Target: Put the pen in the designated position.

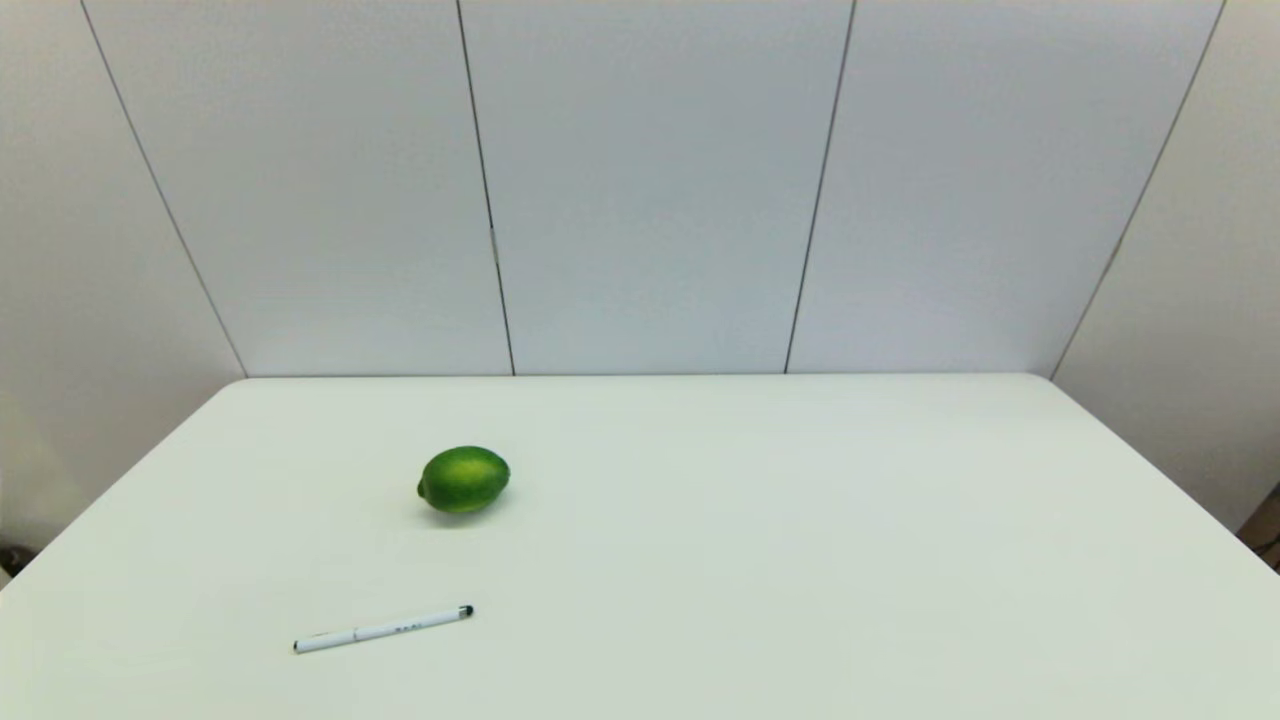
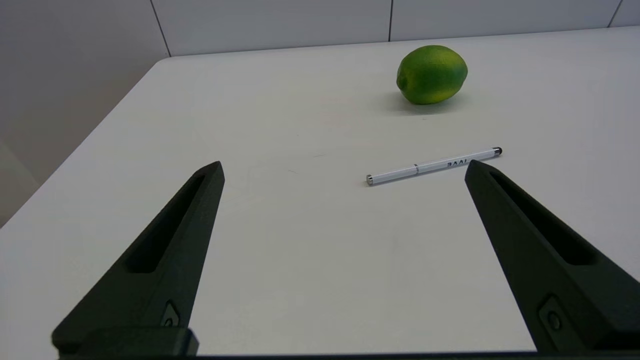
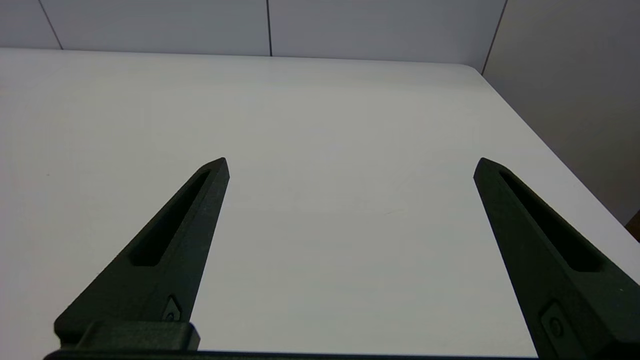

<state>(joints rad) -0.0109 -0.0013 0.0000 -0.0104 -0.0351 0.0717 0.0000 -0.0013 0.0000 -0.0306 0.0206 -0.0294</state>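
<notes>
Left gripper (image 2: pixel 345 167), right gripper (image 3: pixel 350 165) spread wide.

Small dark print runs along the barrel of the white pen (image 2: pixel 434 166) lying on the tabletop (image 2: pixel 310 250), near its black-tipped end; the letters are too small to read with certainty.

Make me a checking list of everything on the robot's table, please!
Surface: white table, plain, no marked spot seen.
Job's things: pen lying flat near the front left, black tip toward the right.
Clutter: green lime behind the pen, apart from it.
Grippers: left pincer open, short of the pen, holding nothing; right pincer open over bare table.
Cables: nothing seen.
Surroundings: white wall panels behind the table.
</notes>
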